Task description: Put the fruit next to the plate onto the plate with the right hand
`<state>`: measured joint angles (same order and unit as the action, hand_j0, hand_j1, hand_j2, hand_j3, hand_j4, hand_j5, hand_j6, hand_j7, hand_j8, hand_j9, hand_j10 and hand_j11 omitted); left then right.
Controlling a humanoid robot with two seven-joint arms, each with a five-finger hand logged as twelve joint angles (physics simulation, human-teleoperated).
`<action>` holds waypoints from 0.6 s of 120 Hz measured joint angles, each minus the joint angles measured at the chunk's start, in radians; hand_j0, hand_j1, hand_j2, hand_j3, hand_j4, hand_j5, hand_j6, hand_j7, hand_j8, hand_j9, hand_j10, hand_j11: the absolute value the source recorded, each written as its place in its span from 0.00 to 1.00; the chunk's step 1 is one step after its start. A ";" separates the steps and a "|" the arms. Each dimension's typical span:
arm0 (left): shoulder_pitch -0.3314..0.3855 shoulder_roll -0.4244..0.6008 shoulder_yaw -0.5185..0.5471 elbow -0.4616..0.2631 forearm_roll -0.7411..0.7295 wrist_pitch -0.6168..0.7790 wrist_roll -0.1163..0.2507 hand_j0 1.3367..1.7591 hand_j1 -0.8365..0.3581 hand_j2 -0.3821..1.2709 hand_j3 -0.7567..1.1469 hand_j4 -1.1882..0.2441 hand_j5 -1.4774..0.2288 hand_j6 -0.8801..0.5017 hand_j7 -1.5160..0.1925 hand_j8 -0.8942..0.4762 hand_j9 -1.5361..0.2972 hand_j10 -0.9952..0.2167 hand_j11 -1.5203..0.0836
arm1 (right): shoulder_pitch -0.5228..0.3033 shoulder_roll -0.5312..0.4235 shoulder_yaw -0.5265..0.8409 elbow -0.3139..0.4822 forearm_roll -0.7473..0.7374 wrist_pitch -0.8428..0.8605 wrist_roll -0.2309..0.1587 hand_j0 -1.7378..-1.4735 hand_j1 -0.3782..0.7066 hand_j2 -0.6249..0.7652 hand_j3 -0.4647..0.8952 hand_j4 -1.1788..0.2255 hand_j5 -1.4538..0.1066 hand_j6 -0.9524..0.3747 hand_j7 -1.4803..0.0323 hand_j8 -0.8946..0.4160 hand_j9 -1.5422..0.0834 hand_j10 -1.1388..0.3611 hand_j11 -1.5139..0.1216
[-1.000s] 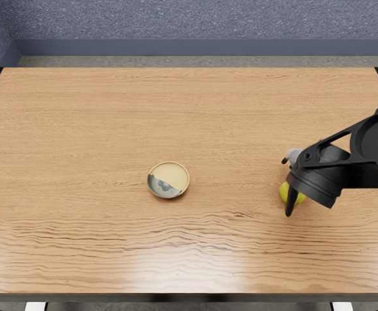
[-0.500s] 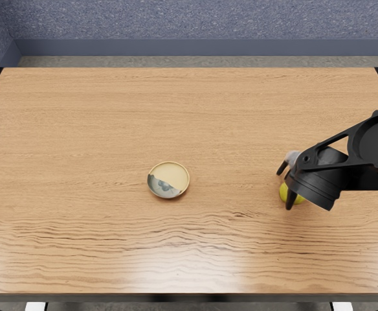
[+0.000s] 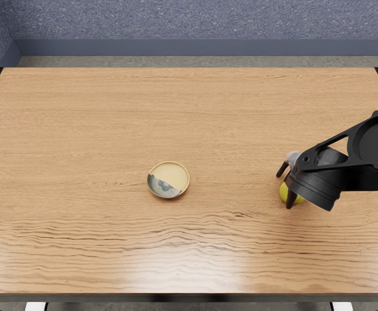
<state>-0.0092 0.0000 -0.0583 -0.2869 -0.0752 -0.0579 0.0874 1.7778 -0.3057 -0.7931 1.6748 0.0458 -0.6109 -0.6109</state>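
Currently, the right hand [image 3: 309,184] is cupping the yellow fruit [image 3: 283,192], fingers [image 3: 289,199] curled around it for lifting toward the plate [image 3: 173,172] at left.

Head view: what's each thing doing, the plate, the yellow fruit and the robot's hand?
Plate: flat, right way up, nothing on it.
Yellow fruit: off the plate, well to its right, mostly hidden by the hand.
Right hand: over the fruit; whether it grips it cannot be told.
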 joint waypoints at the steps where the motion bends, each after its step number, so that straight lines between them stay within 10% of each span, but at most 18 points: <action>1: 0.000 0.000 0.000 0.000 0.000 0.000 0.000 0.76 0.99 0.23 0.40 0.83 0.87 0.64 0.89 0.65 0.84 0.82 0.95 | 0.000 0.000 0.000 0.000 0.000 0.000 0.000 0.30 0.46 0.39 0.34 0.56 0.61 0.42 0.64 0.38 0.64 0.50 0.62; 42: 0.000 0.000 0.000 0.000 0.000 0.000 0.000 0.76 0.99 0.23 0.40 0.83 0.87 0.64 0.89 0.65 0.84 0.82 0.95 | -0.008 0.001 0.000 0.000 -0.002 -0.001 0.000 0.30 0.52 0.39 0.34 0.51 0.57 0.38 0.59 0.36 0.59 0.46 0.57; 72: 0.000 0.000 0.000 0.000 0.000 0.000 0.000 0.76 0.99 0.23 0.40 0.83 0.87 0.64 0.89 0.65 0.84 0.82 0.95 | -0.022 0.000 -0.001 0.000 -0.001 -0.001 -0.002 0.32 0.58 0.78 0.34 0.30 0.33 0.24 0.35 0.32 0.36 0.40 0.34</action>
<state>-0.0092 0.0000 -0.0583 -0.2868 -0.0752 -0.0580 0.0874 1.7553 -0.3057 -0.7937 1.6748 0.0449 -0.6122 -0.6126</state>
